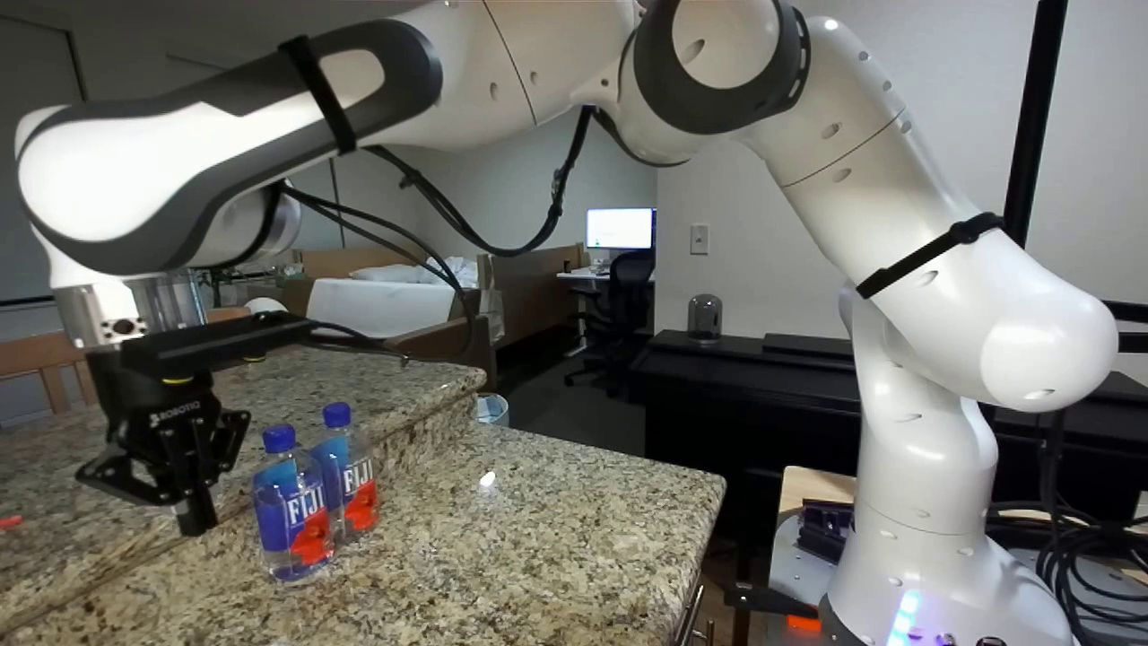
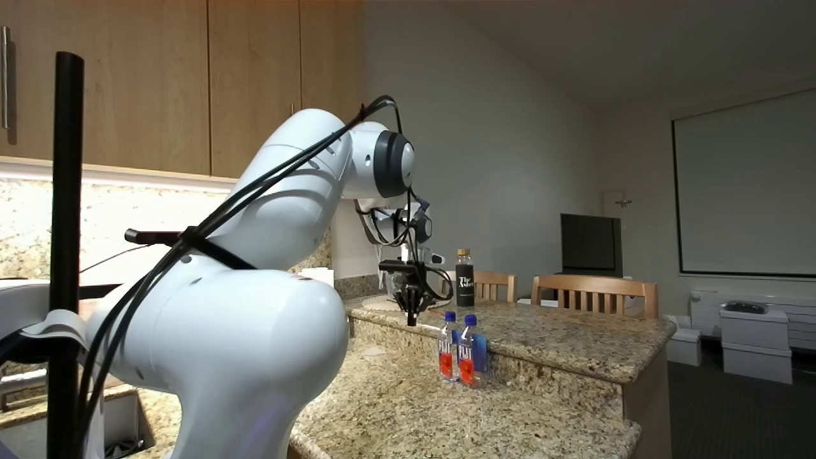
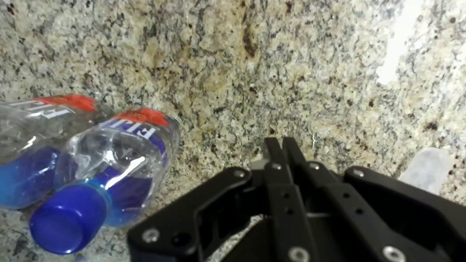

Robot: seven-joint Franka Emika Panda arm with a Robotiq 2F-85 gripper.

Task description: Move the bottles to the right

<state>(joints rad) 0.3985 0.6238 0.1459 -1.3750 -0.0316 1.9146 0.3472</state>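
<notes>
Clenched on nothing at the gripper (image 3: pixel 281 141); in the wrist view, set apart from the nearer bottle (image 3: pixel 120 160) at nine o'clock.
Read the same bearing for the farther bottle (image 3: pixel 32 145), just beyond. See both upright on the counter (image 1: pixel 538 520) in both exterior views. Probably calls for a push toward nine o'clock, kept low, to slide without toppling.
</notes>
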